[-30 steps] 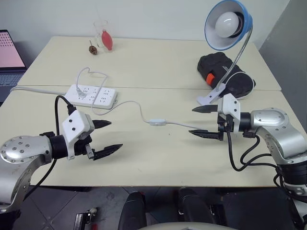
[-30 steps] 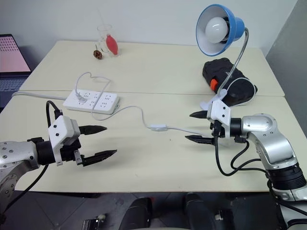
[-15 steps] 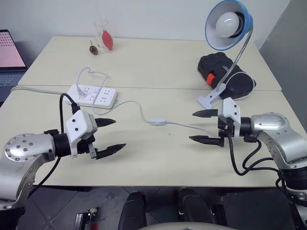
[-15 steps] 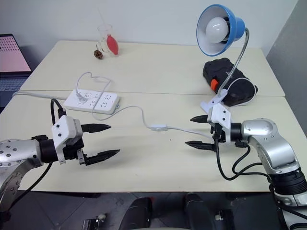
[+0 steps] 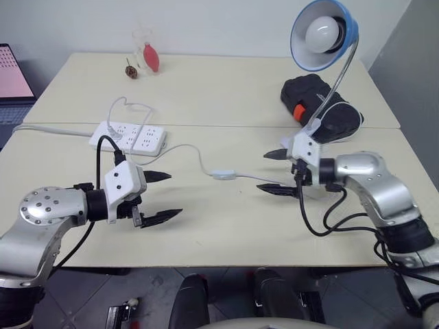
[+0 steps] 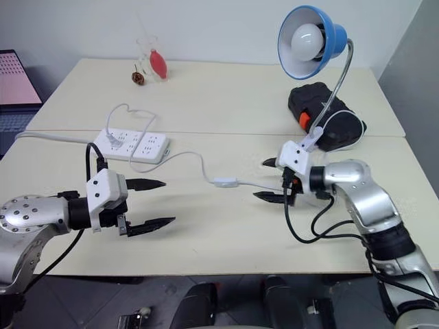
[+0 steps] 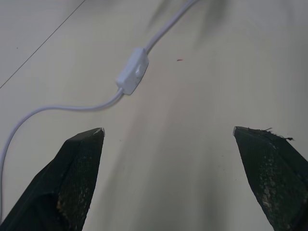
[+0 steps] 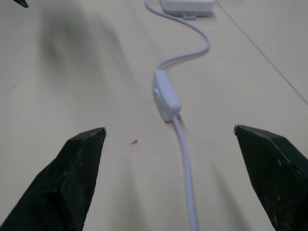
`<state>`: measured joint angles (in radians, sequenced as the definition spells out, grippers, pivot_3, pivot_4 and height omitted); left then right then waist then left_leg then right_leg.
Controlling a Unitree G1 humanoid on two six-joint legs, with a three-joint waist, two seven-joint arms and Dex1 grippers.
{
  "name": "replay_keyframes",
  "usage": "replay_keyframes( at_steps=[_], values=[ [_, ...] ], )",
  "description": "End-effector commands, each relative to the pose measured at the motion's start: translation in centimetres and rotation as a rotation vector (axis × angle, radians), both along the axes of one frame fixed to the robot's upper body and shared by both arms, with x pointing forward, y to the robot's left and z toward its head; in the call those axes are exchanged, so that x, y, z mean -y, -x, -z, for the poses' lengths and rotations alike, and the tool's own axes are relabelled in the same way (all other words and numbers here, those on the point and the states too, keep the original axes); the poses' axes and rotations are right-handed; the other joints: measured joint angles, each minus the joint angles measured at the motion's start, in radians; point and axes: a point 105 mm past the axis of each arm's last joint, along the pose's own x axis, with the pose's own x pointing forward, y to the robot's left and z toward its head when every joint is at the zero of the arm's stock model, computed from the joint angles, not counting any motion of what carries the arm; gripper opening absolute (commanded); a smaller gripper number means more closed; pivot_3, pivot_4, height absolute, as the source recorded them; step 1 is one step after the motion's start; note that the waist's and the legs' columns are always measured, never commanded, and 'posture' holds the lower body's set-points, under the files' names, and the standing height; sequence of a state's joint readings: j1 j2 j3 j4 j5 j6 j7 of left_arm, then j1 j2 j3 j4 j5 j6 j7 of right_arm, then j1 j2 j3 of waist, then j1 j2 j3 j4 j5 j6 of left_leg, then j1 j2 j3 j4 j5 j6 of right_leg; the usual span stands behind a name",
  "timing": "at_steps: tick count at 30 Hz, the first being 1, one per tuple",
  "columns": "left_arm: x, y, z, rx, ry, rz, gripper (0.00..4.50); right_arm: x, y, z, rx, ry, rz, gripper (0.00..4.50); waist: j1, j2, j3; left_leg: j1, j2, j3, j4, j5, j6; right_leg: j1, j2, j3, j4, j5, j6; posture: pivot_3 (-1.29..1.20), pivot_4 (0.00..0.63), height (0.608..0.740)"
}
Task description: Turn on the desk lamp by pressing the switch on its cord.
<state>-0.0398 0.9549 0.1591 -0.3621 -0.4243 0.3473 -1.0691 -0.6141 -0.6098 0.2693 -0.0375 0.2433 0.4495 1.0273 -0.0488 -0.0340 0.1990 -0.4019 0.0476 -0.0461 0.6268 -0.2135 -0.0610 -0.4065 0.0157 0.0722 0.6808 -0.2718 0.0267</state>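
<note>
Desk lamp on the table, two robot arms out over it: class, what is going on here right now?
The robot is working toward the switch on the desk lamp's cord, which lies untouched on the table between both grippers. The right gripper is open and pointed at the switch, with the cord running between its fingers. The left gripper is open too, on the switch's other side. The bulb looks unlit. The cord runs to a power strip.

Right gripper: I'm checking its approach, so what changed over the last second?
The right gripper moved along the table toward the small white inline switch, jaws open and empty. The left gripper stayed open; switch and thin white cord lie untouched.
</note>
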Motion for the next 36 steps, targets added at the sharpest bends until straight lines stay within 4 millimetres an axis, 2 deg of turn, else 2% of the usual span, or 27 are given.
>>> replay_keyframes(
  at_steps=[1,6,14,20,23,30,31,32,34,36],
  values=[
    [0.2,0.1,-0.3,0.029,-0.008,0.019,4.50,-1.3,-1.8,-0.3,0.016,0.021,-0.027,4.47,-0.002,0.000,0.000,0.000,0.000,0.000,0.000,0.000,0.000,0.000,0.000,0.000,0.000,0.000,0.001,0.00,0.150,0.740],
    [0.8,0.0,-0.6,0.033,0.017,0.028,4.50,-3.2,-3.7,1.0,-0.024,0.077,-0.068,4.47,-0.007,0.000,0.000,0.000,0.000,-0.001,-0.001,0.000,0.000,0.000,0.000,-0.001,0.000,0.001,0.002,0.00,0.150,0.740],
    [1.3,-0.1,-0.5,0.038,0.016,0.036,4.50,-5.3,-4.2,2.1,-0.072,0.108,-0.136,4.47,-0.007,0.001,0.000,0.000,0.000,-0.001,-0.001,0.000,0.000,0.000,0.000,-0.001,0.000,0.001,0.001,0.00,0.150,0.740],
    [1.5,-0.1,-0.6,0.039,0.013,0.039,4.50,-5.8,-4.3,2.5,-0.078,0.105,-0.147,4.47,-0.008,0.001,0.000,0.000,0.000,-0.002,-0.001,0.000,0.000,0.000,0.000,-0.001,0.001,0.001,0.001,0.00,0.150,0.740],
    [1.6,-0.1,-0.6,0.033,0.015,0.040,4.50,-6.2,-4.3,2.5,-0.081,0.095,-0.149,4.03,-0.008,0.001,0.000,0.000,0.000,-0.002,-0.001,0.000,0.000,0.000,0.000,-0.001,0.001,0.001,0.002,0.00,0.150,0.740],
    [1.8,-0.2,-0.7,0.032,0.015,0.039,4.50,-6.4,-4.5,2.9,-0.073,0.104,-0.147,2.38,-0.008,0.001,0.000,0.000,0.000,-0.002,-0.001,0.000,0.000,0.000,0.000,-0.001,0.001,0.001,0.001,0.00,0.150,0.740],
    [1.8,-0.2,-0.7,0.033,0.016,0.038,4.50,-6.4,-4.5,3.0,-0.069,0.108,-0.149,2.27,-0.008,0.001,0.000,0.000,0.000,-0.002,-0.001,0.000,0.000,0.000,0.000,-0.001,0.001,0.001,0.001,0.00,0.150,0.740],
    [1.8,-0.3,-0.7,0.033,0.016,0.038,4.50,-6.5,-4.5,3.1,-0.063,0.113,-0.151,1.87,-0.008,0.001,0.000,0.000,0.000,-0.002,-0.001,0.000,0.000,0.000,0.001,-0.001,0.001,0.001,0.001,0.00,0.150,0.740],
    [1.9,-0.3,-0.7,0.034,0.018,0.038,4.50,-6.4,-4.4,3.2,-0.056,0.123,-0.161,1.56,-0.008,0.001,0.000,0.000,0.000,-0.002,-0.001,0.000,0.000,0.000,0.001,-0.001,0.001,0.001,0.001,0.00,0.150,0.740],
    [1.9,-0.3,-0.8,0.035,0.021,0.037,4.50,-6.4,-4.4,3.2,-0.038,0.129,-0.169,0.91,-0.008,0.001,0.000,0.000,0.000,-0.002,-0.001,0.000,0.000,0.000,0.001,-0.001,0.001,0.001,0.001,0.00,0.150,0.740]
  ],
)
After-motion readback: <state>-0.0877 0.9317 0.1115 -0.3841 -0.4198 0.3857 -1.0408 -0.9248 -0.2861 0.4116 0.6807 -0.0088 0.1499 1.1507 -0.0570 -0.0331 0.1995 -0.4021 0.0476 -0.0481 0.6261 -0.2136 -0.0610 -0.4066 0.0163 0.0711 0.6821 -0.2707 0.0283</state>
